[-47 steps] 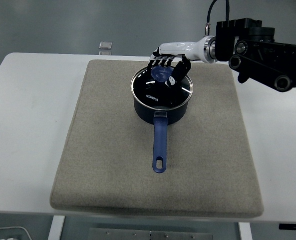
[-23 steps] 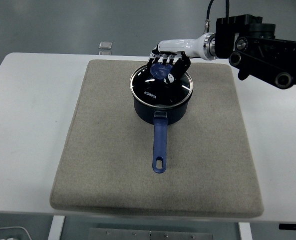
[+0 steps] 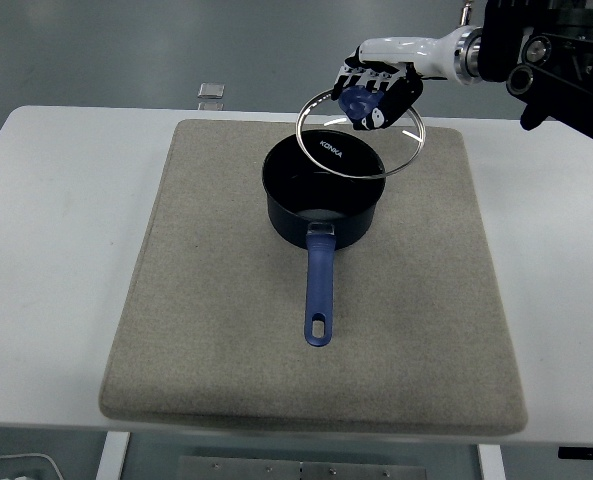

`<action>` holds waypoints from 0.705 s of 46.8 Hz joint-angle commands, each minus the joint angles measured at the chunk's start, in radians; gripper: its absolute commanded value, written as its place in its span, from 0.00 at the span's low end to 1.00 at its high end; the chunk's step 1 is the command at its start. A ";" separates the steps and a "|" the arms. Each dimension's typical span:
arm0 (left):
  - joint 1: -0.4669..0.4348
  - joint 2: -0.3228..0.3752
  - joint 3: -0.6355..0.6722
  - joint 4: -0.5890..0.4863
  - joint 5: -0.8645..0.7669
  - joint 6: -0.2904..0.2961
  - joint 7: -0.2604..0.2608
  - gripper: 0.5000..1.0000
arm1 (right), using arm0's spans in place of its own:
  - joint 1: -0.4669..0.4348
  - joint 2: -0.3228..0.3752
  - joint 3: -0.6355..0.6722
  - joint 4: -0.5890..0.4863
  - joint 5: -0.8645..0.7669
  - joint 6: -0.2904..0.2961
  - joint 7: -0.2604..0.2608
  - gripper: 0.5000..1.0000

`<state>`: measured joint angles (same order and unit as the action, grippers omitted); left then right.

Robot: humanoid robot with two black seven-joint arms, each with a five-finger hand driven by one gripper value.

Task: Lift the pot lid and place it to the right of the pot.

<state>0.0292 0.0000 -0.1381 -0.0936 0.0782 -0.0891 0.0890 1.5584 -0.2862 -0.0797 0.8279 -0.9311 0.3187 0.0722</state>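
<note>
Glass with a metal rim, the pot lid [image 3: 361,135] hangs tilted in the air above the far right edge of the dark blue pot [image 3: 323,205], clear of it. The right hand [image 3: 376,88] has its fingers curled around the lid's blue knob [image 3: 355,103]. The pot stands open on the grey mat [image 3: 226,330], handle toward the near edge
</note>
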 commanded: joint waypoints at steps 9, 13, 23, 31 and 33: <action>0.000 0.000 0.000 0.000 0.000 0.000 0.000 1.00 | -0.014 -0.082 0.001 -0.018 0.000 -0.001 0.000 0.02; 0.000 0.000 0.000 0.000 0.000 0.000 0.000 1.00 | -0.017 -0.096 0.000 -0.024 0.014 -0.001 0.000 0.00; 0.000 0.000 0.000 0.000 0.000 0.000 0.000 1.00 | -0.054 -0.107 -0.008 -0.023 0.041 -0.003 0.000 0.00; 0.000 0.000 0.000 0.000 0.000 0.000 0.000 1.00 | -0.061 -0.107 -0.014 -0.027 0.035 -0.003 0.000 0.00; 0.000 0.000 0.000 0.000 0.000 0.000 0.000 1.00 | -0.061 -0.108 -0.014 -0.029 0.034 -0.003 0.000 0.00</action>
<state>0.0290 0.0000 -0.1381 -0.0936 0.0782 -0.0890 0.0890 1.4975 -0.3927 -0.0929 0.8022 -0.8939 0.3160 0.0721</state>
